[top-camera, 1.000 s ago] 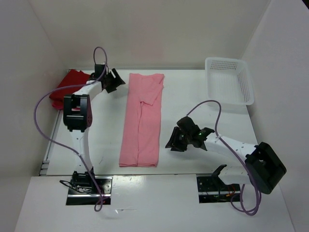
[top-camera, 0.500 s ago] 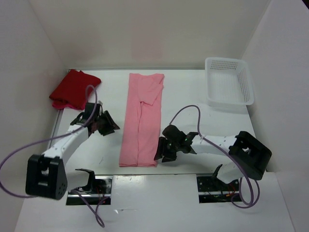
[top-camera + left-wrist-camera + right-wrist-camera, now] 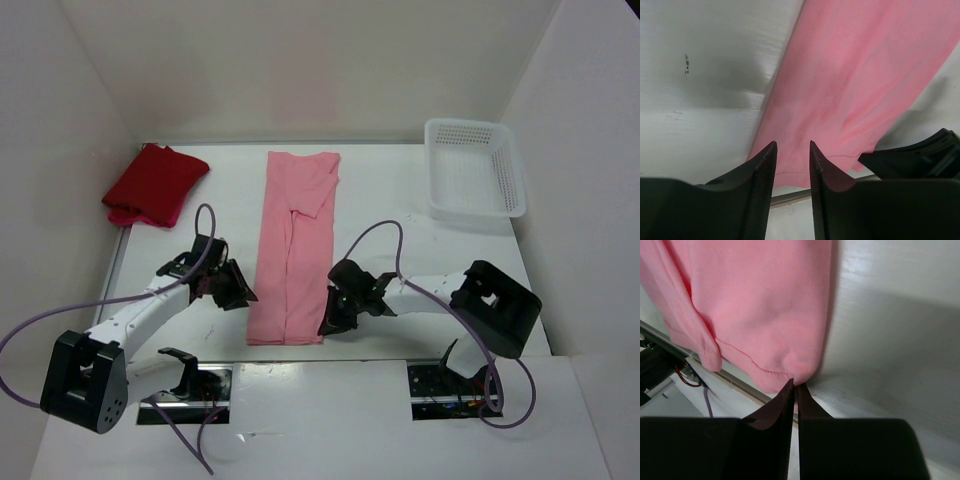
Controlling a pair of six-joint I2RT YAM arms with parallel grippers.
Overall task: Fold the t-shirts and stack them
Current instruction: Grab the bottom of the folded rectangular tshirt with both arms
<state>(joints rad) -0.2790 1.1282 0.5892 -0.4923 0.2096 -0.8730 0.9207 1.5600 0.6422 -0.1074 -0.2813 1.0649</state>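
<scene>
The light pink t-shirt lies folded into a long strip down the middle of the table. My right gripper is at its near right corner, and in the right wrist view the gripper is shut on a pinch of the pink hem. My left gripper sits just left of the near left corner. Its jaws stand open with a narrow gap, nothing between them, and the pink cloth lies just beyond. A folded red t-shirt pile rests at the back left, a magenta edge showing under it.
A white perforated basket stands at the back right by the right wall. White walls enclose the table on three sides. The table's metal front edge runs just in front of the pink hem.
My left arm swung from beside the red pile down to the pink t-shirt's near left corner, its jaws narrowing. My right gripper moved left to the near right corner and shut on the hem.
</scene>
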